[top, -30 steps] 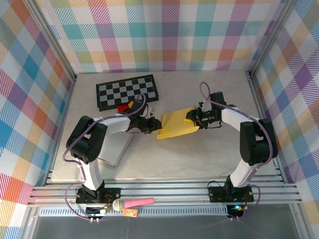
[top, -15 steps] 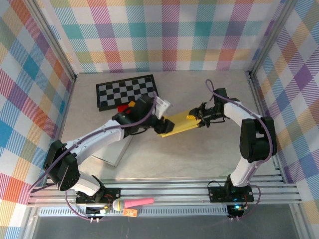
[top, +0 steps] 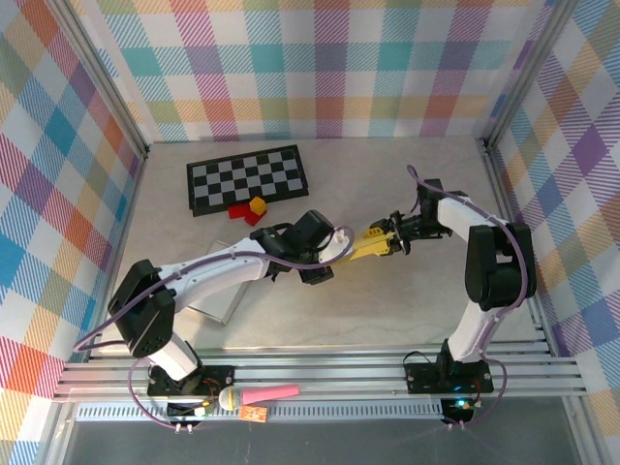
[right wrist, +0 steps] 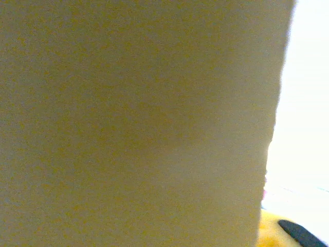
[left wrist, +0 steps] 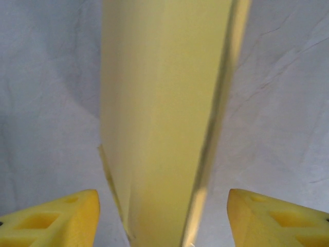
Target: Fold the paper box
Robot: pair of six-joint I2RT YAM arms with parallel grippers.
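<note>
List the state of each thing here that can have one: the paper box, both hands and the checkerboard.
paper box, still flat rather than box-shaped, turned on edge between the two hands.
left hand, open, one finger on each side of the paper box, not touching it.
right hand, shut on the end of the paper box.
checkerboard, lying flat at the back of the table, apart from both hands.

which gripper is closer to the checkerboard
Left. The left gripper is below-right of the checkerboard in the top view, at the left end of the yellow paper box; the right gripper holds its right end, farther off.
</note>
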